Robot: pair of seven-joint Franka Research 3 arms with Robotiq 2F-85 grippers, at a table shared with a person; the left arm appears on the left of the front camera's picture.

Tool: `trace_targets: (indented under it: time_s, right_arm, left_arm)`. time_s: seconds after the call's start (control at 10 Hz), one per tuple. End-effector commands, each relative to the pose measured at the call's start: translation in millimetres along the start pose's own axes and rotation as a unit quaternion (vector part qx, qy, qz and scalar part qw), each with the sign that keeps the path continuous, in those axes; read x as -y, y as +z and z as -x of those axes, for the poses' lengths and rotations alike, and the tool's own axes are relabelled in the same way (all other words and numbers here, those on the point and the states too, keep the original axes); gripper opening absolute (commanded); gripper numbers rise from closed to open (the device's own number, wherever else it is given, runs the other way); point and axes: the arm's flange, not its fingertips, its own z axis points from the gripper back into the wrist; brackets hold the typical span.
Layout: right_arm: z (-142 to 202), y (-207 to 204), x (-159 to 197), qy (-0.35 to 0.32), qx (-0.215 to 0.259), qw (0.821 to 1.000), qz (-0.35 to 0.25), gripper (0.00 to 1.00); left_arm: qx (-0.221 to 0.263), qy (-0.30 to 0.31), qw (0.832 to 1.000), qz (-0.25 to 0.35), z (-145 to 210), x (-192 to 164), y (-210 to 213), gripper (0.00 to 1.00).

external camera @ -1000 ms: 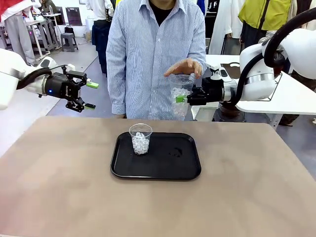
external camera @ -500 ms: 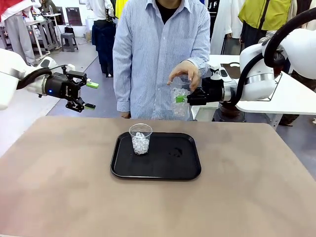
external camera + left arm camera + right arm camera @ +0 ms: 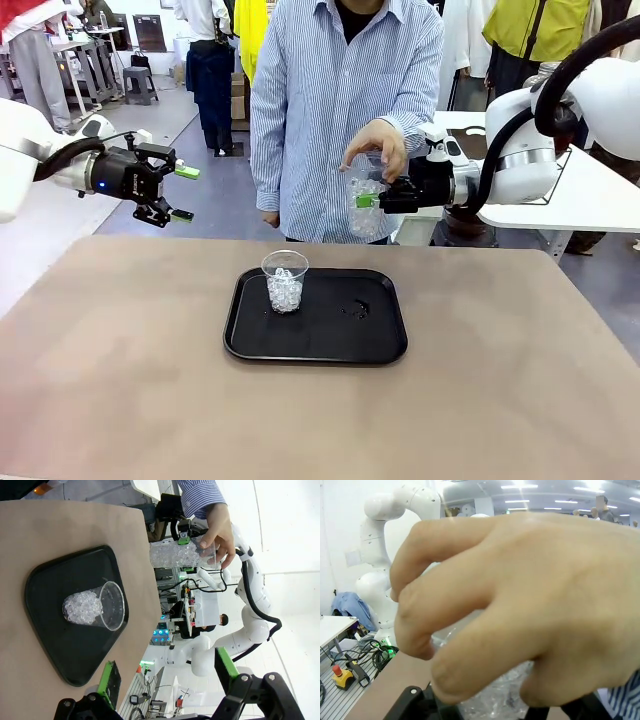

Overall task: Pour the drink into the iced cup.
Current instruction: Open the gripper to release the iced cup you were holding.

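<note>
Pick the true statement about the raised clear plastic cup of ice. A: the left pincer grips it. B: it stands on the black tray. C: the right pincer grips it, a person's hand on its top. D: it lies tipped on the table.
C: the right pincer is shut on the raised clear plastic cup of ice, and the person's hand covers its rim.

The person's hand covers the mouth of the raised cup. On the tray only an iced cup stands, left; the right half lies bare.
</note>
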Motion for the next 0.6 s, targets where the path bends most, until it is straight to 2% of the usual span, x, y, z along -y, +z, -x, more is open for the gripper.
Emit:
trace_targets:
  time_s: [0.0, 0.5]
  right_arm:
    - [-4.3, -0.8, -1.5, 0.003, -0.002, 1.0, 0.001, 0.63]
    - [-4.3, -0.8, -1.5, 0.003, -0.002, 1.0, 0.001, 0.63]
  left_arm:
    - [0.001, -0.001, 1.0, 0.001, -0.4, 0.8, 0.5, 1.0]
    - [0.001, -0.001, 1.0, 0.001, -0.4, 0.8, 0.5, 1.0]
